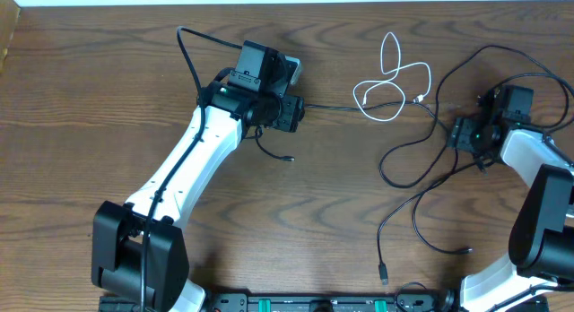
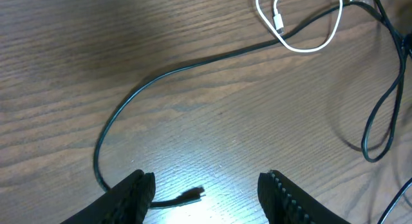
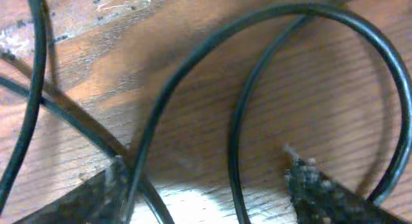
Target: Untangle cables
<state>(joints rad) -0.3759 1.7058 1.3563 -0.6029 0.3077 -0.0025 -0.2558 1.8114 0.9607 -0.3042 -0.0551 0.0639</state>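
Note:
A short white cable lies looped at the back middle, and its plug shows in the left wrist view, white cable. A thin black cable runs from it under my left gripper and ends in a small plug. My left gripper hovers open above the table, with that plug lying well below its fingers, untouched. More black cables tangle at the right. My right gripper sits low over them, jaws apart. Two black strands pass between the fingers of the right gripper.
Loose black cable ends lie near the front, one plug and another. The left arm's own thick wire arcs behind it. The table's back edge runs along the top; the arm bases line the front.

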